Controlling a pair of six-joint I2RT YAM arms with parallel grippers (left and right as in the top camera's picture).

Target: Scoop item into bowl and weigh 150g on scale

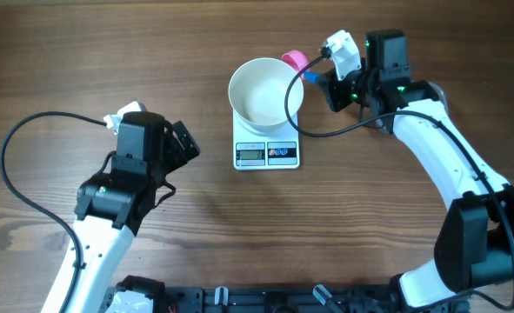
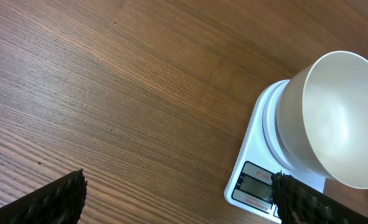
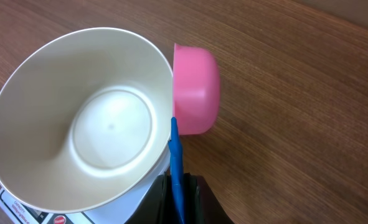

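Our right gripper (image 3: 179,194) grips the blue-handled pink plastic scoop (image 3: 196,87) beside the round white bowl (image 3: 78,124); our left gripper (image 2: 180,202) stands wide.

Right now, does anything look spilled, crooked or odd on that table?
Nothing spilled or damaged. The white bowl sits on the scale, empty; the right tool holds a pink scoop tipped sideways at its rim.

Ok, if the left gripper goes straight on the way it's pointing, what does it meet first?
Probably the bare table left of the scale: the open left gripper faces mostly the table, but one finger appears by the scale's near corner, under the bowl. Depth is unclear.
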